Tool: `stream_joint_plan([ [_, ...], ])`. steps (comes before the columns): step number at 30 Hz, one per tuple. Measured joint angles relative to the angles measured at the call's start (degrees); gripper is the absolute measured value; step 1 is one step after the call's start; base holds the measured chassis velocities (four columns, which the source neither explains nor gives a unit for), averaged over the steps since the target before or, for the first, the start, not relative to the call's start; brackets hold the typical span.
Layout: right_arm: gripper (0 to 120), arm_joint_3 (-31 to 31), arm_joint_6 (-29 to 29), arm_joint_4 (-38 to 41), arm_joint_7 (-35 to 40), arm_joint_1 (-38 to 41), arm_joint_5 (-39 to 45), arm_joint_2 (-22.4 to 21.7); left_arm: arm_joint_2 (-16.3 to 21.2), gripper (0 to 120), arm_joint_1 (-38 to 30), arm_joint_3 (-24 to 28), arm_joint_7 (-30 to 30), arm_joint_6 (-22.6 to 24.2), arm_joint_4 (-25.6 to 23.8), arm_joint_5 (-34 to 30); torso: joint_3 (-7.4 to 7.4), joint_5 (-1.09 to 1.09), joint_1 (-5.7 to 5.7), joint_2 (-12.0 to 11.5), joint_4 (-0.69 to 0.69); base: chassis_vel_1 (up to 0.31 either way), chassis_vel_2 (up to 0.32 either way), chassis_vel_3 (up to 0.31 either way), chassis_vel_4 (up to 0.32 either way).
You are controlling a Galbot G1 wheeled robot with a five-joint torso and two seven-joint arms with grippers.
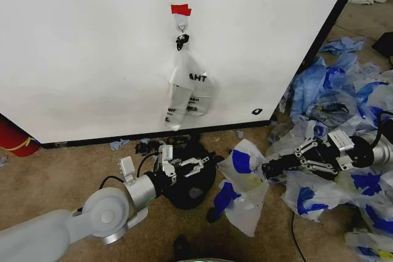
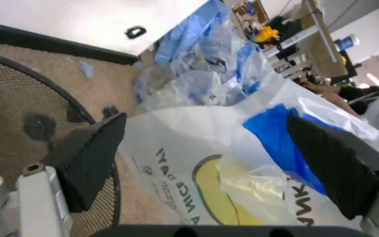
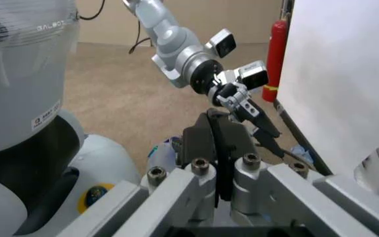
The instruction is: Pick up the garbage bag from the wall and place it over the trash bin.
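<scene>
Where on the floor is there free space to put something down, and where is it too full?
Bare carpet lies between the red cylinder and the trash bin, below the wall. Right of the bin it is crowded: the garbage bag, then a heap of bags around the right gripper.

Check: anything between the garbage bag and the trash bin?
Yes: the left tool, open, sits over the trash bin mouth. The garbage bag lies on the carpet beside the bin; nothing else visible between them.

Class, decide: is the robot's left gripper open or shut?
Open: the left gripper's fingers stand wide apart, the garbage bag visible between them.
</scene>
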Motion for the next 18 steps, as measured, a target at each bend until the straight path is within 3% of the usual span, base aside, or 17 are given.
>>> stream_joint_plan([
  [12,0,-0.50,0.30,-1.31,-0.07,-0.32,-0.92,1.53,-1.28,96,-1.99,0.90,-6.38,0.30,1.05,-0.43,0.00,-0.01,0.00,0.00,0.00,0.000,0.000,0.000,0.000],
  [18,0,-0.63,0.40,-2.09,-0.36,-0.25,-1.21,1.94,-1.74,96,-4.30,-0.02,-5.83,0.08,1.18,-1.69,0.00,-0.01,0.00,0.00,-0.01,0.000,0.000,0.000,0.000],
])
